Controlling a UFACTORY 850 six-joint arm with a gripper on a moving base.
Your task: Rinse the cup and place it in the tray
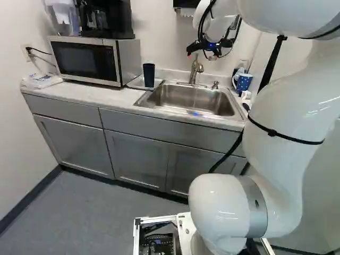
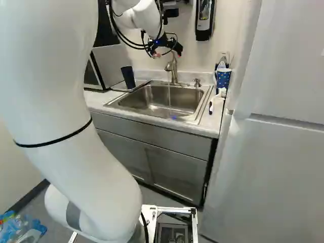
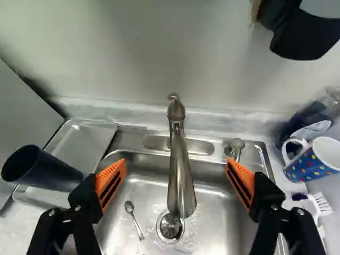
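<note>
My gripper (image 1: 201,53) hangs above the stainless-steel sink (image 3: 212,234), toward one o'clock in the left base view. Its fingers (image 3: 110,183) are spread wide and grip nothing; the faucet (image 3: 180,180) shows between them without being pinched. In the right base view I can see a thin stream of water (image 2: 169,96) falling from the spout.

Taking straight ahead of the gripper as twelve, I read the rest from the drain (image 3: 170,226). The dark tumbler (image 3: 40,167) is at ten o'clock, standing on the metal tray (image 3: 85,143) on the counter (image 1: 114,98), just beside the sink. A small spoon (image 3: 134,219) lies in the basin at nine, near the drain. The soap pump (image 3: 235,147) is at one. At two I have the polka-dot mug (image 3: 311,162), with a white-bristled brush (image 3: 321,203) near it at three. The microwave (image 1: 85,59) sits at ten o'clock in the left base view.
</note>
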